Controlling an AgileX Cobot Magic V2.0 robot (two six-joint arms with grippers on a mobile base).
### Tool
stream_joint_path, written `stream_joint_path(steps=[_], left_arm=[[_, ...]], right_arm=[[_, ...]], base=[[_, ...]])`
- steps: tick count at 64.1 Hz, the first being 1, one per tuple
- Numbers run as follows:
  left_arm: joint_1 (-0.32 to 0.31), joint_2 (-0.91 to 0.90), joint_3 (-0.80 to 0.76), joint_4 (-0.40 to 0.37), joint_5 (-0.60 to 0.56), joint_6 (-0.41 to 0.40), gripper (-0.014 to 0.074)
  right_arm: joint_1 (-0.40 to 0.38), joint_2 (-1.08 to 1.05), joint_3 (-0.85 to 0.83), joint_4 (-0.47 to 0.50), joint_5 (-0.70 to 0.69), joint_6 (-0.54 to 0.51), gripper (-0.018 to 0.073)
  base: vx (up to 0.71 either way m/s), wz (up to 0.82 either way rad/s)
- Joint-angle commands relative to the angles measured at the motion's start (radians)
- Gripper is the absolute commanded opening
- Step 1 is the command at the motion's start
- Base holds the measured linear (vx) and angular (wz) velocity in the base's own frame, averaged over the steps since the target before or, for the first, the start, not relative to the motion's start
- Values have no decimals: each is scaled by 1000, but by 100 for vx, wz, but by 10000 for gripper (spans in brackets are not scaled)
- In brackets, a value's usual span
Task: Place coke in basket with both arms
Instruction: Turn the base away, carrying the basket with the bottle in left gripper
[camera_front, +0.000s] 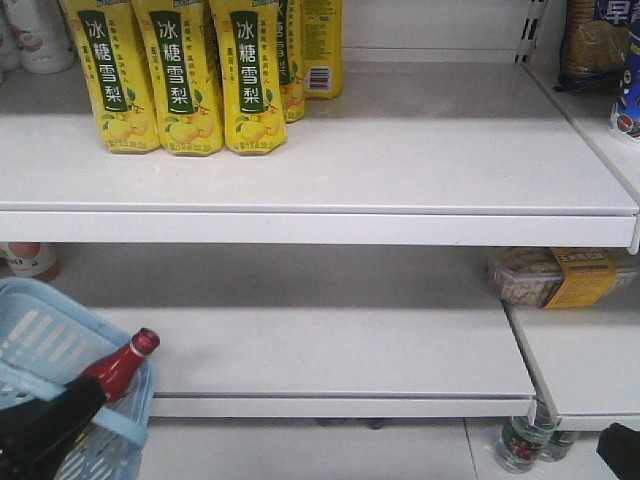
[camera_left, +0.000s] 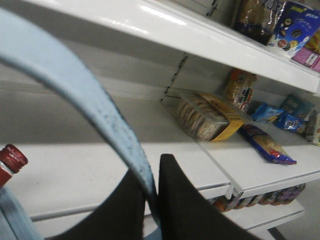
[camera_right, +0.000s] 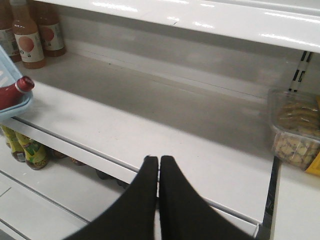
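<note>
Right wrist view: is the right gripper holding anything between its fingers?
No. The right gripper is shut with its black fingers pressed together and nothing between them, above the bare white shelf.

Both my grippers are plain matte black with no markings, screws or cables that I can see. On the left gripper (camera_left: 156, 192) I see two broad, flat fingers (camera_left: 187, 210) that taper upward to rounded tips. The right gripper (camera_right: 158, 165) looks the same: two smooth black fingers (camera_right: 175, 205), wide at the base and narrowing to blunt, rounded ends.
</note>
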Motion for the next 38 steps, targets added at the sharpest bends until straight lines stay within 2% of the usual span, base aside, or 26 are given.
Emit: stream_joint_path(steps=[1, 7, 13, 22, 27, 30, 38], left_arm=[[-4, -81, 31, -54, -79, 134, -6], [-4, -143, 85, -72, -65, 160, -6], [-3, -196, 77, -71, 64, 164, -6], [-3, -256, 82, -74, 208, 239, -6], [6, -313, 82, -85, 244, 309, -6], [29, -354, 82, -117, 248, 367, -6], [121, -473, 82, -225, 246, 529, -6]], right_arm=[[-4, 10, -24, 20, -65, -3, -5], [-4, 10, -24, 20, -65, -3, -5], [-4, 10, -24, 20, -64, -3, -5], [-4, 10, -24, 20, -64, -3, -5], [-4, 10, -24, 20, -64, -3, -5], [-4, 10, -24, 20, -64, -3, -5], [-4, 10, -24, 20, -64, -3, -5]], base=[[0, 0], [0, 0], [0, 0], [0, 0], [0, 0], [0, 0], [0, 0]])
